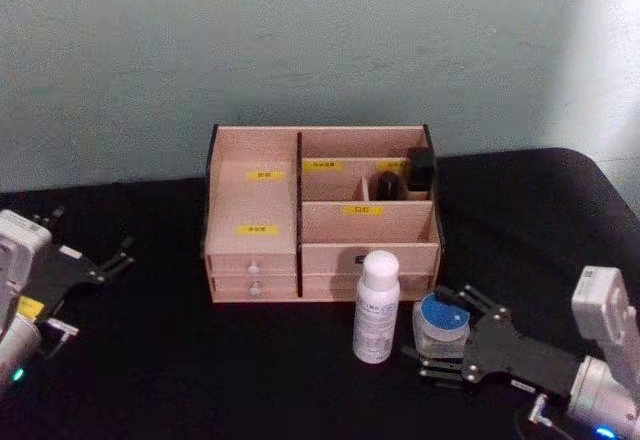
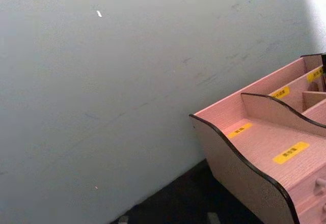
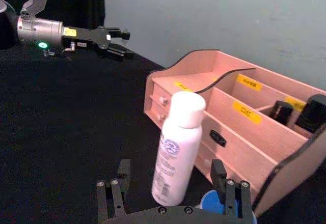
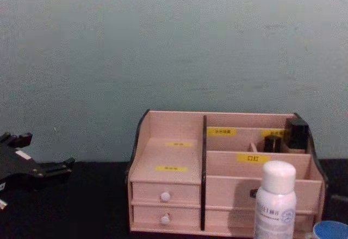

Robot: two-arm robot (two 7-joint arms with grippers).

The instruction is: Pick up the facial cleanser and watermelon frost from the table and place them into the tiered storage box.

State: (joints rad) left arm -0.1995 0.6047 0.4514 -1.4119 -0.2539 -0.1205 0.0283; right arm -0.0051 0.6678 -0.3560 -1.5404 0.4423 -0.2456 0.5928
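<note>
At 5 o'clock from the wide pink-beige wooden storage box w/ steps, yellow labels and little white-knobbed drawers (image 1: 250, 195), the R gripper (image 1: 443, 337) is seen low over the black table (image 1: 180, 360). Its fingers are held apart, the right one above a small clear jar w/ a blue lid (image 1: 441, 318), and no squeeze is seen yet. A tall white plastic bottle w/ a round white cap (image 1: 376, 307) is stood just beside the jar, at its 9 o'clock, right in front of the box. Which one is the cleanser and which the frost can't be told. The L gripper (image 1: 88, 238) is parked at 9 o'clock from the box, fingers apart, nothing held.

What could go wrong:
- The bottle is tall and thin, so it could be knocked over if the near finger is swung wide.
- The jar is short and round, so it could be pushed away or slip out if it's grabbed off-centre.
- The box front could be bumped if the jar is lifted too low.
</note>
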